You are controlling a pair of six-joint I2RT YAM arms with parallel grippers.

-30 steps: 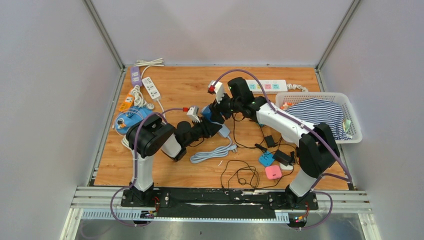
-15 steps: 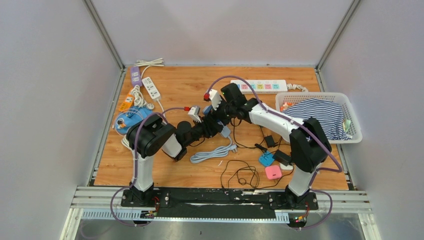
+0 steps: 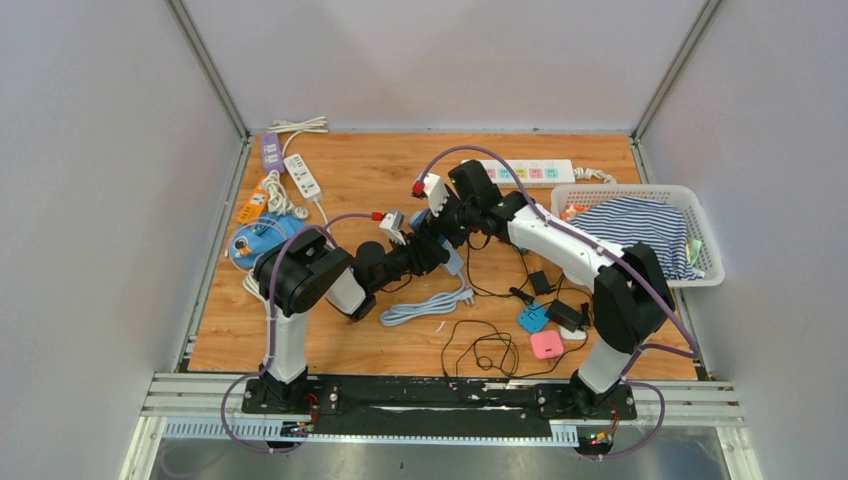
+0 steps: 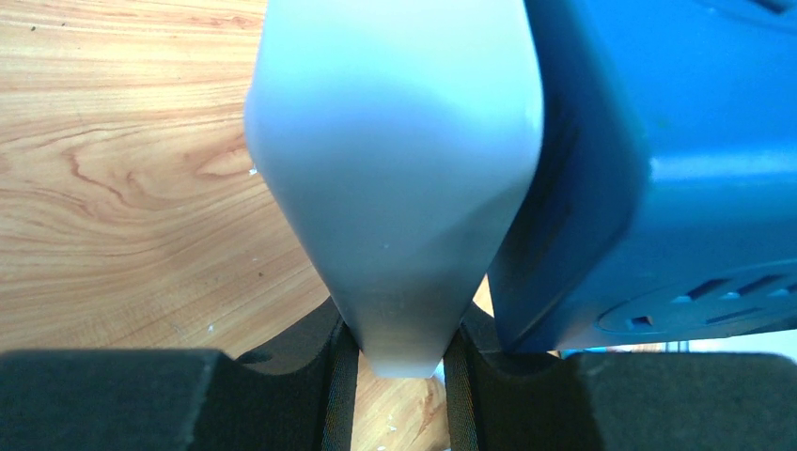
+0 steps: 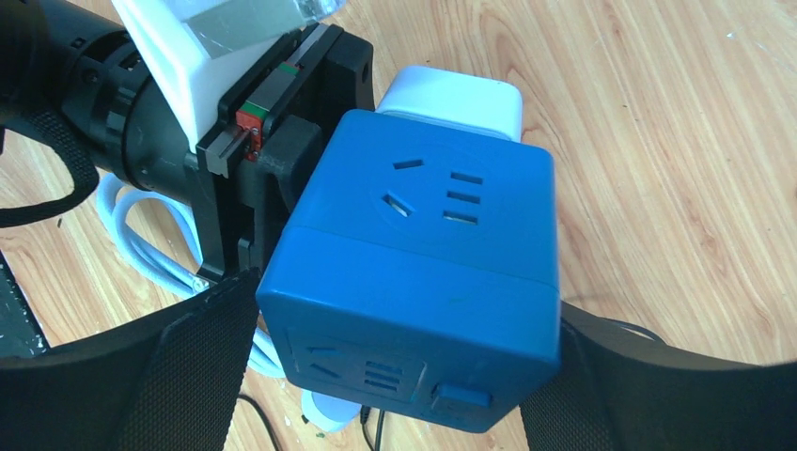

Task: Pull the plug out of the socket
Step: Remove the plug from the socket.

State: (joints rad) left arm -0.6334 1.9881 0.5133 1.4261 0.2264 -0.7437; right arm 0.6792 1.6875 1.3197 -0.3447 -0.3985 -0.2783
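Your right gripper has spread wide astride the blue plastic cube socket; the left gripper clamps the white rounded plug on its far side.

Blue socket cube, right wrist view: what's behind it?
A white plug, pinched in the left gripper, sits against the far face of the blue socket cube. Its prongs, and whether they are inserted, are hidden by the cube.

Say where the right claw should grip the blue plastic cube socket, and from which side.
Clamp the blue cube socket on its flat opposite sides, coming from the end away from the white plug: the left claw pinches that plug, and the right claw stands open astride those sides.
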